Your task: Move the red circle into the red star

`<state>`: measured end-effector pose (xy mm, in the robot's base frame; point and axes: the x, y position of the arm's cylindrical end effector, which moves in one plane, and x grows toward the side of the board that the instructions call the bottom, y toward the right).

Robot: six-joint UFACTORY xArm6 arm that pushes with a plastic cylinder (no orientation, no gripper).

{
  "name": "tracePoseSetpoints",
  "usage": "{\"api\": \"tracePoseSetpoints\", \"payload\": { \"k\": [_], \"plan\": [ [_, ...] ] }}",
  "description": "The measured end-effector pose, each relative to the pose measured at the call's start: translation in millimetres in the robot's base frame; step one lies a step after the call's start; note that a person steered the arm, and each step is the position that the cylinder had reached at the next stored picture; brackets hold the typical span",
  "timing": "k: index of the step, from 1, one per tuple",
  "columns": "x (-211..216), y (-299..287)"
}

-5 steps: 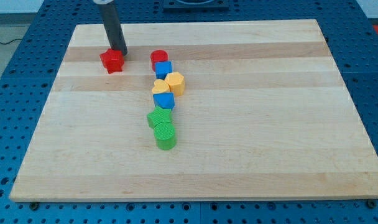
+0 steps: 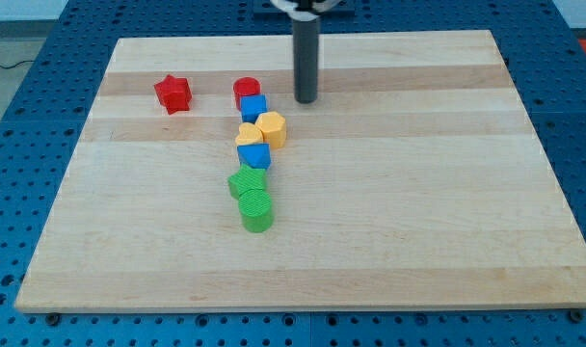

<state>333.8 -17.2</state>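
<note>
The red circle (image 2: pixel 245 90) sits on the wooden board near the view's top, touching a blue cube (image 2: pixel 253 108) just below it. The red star (image 2: pixel 173 93) lies apart to the circle's left with a gap of board between them. My tip (image 2: pixel 306 99) is on the board to the right of the red circle and the blue cube, a short gap away from both and touching no block.
Below the blue cube runs a column of blocks: two yellow blocks (image 2: pixel 264 129), a second blue block (image 2: pixel 253 154), a green star-like block (image 2: pixel 245 181) and a green cylinder (image 2: pixel 257 209). The board's (image 2: pixel 418 193) top edge is close behind my tip.
My tip has moved from beside the red star's upper right across to the right of the red circle. No block has moved.
</note>
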Motion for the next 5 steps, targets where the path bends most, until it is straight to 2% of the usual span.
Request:
{"api": "tracePoseSetpoints", "payload": {
  "k": [2, 4, 5],
  "plan": [
    [-13, -90],
    [-16, -155],
    [-16, -157]
  ]
}}
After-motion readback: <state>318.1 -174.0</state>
